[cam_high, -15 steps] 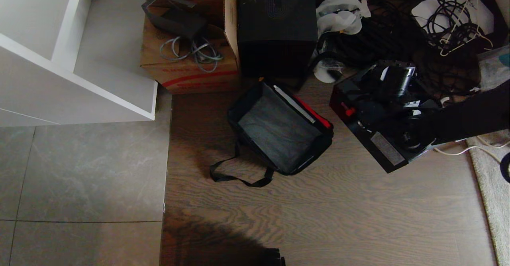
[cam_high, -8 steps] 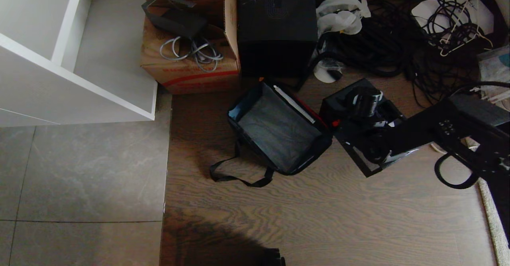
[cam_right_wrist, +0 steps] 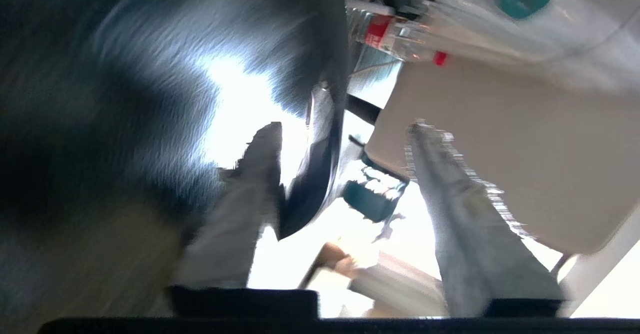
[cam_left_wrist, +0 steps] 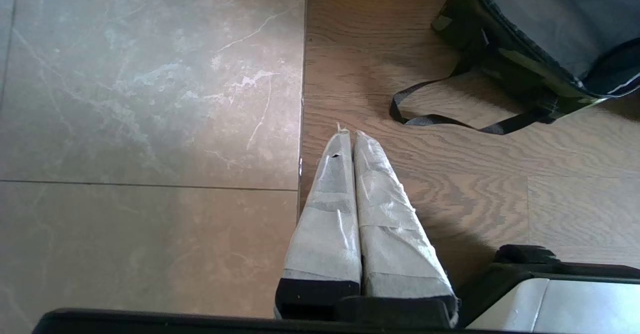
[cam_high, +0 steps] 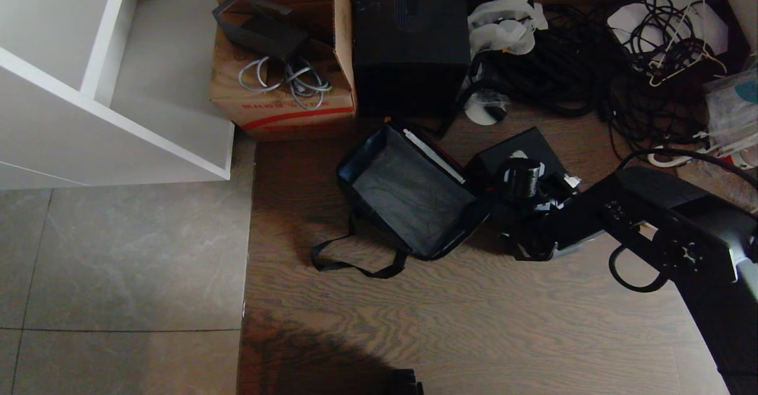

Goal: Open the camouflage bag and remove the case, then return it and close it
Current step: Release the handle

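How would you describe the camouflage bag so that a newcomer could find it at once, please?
Start at the brown cardboard box against the back wall; on the wooden floor just in front of it, a little to its right, sits the camouflage bag. It lies open, showing an empty grey lining, with a black strap looping forward. Unlike the tall black box behind it, it is soft and low.

camouflage bag [cam_high: 414, 205]: grey lining, black trim & strap, green-black camo on side
case [cam_high: 524, 152]: black
cardboard box [cam_high: 284, 96]: brown w/ red stripe
tall box [cam_high: 408, 39]: plain black
shelf unit [cam_high: 89, 87]: white
floor [cam_high: 474, 324]: brown wood grain; grey marbled tile at left
left gripper [cam_left_wrist: 350, 133] fingers: white wrap
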Controlling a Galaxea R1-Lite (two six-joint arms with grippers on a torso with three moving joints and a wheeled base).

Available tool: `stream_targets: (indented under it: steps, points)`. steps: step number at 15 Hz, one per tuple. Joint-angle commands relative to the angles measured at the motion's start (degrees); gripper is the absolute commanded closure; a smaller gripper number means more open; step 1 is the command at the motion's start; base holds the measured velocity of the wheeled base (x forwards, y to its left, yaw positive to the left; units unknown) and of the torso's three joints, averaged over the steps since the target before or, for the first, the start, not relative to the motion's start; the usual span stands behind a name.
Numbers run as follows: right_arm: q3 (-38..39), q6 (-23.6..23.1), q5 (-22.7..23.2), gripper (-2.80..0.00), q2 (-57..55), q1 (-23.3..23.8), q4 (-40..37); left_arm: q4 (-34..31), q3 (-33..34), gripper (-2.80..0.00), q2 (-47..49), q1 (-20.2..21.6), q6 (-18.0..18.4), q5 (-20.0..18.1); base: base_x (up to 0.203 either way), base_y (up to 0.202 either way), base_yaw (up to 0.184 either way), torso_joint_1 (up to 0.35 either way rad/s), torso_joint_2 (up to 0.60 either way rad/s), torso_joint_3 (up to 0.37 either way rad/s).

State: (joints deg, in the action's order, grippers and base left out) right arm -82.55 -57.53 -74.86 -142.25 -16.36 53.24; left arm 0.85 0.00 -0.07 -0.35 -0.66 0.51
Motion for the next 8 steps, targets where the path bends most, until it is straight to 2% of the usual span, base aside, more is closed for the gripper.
stream_targets:
  steps: [1, 3, 4, 6, 8]
  points:
    - [6.7, -0.1, 4.3, -2.80, -1.0, -0.1, -0.8, 0.0, 0.4, 0.00, 0.1, 0.0, 0.0, 0.0, 0.000, 0.000, 0.000, 0.000, 0.00, 0.000]
    - [11.5, 1.4, 8.7, -2.80, -0.5, -1.7, -1.3, 0.0, 0.4, 0.00, 0.1, 0.0, 0.0, 0.0, 0.000, 0.000, 0.000, 0.000, 0.00, 0.000]
    - [12.5, 3.0, 11.1, -2.80, 0.1, -2.7, -1.5, 0.0, 0.4, 0.00, 0.1, 0.0, 0.0, 0.0, 0.000, 0.000, 0.000, 0.000, 0.00, 0.000]
    - [14.0, 5.7, 12.7, -2.80, 1.3, -5.4, -1.6, 0.0, 0.4, 0.00, 0.1, 0.0, 0.0, 0.0, 0.000, 0.000, 0.000, 0.000, 0.00, 0.000]
    - [14.1, 6.7, 16.6, -2.80, 1.8, -8.0, -2.2, 0.0, 0.4, 0.00, 0.1, 0.0, 0.0, 0.0, 0.000, 0.000, 0.000, 0.000, 0.00, 0.000]
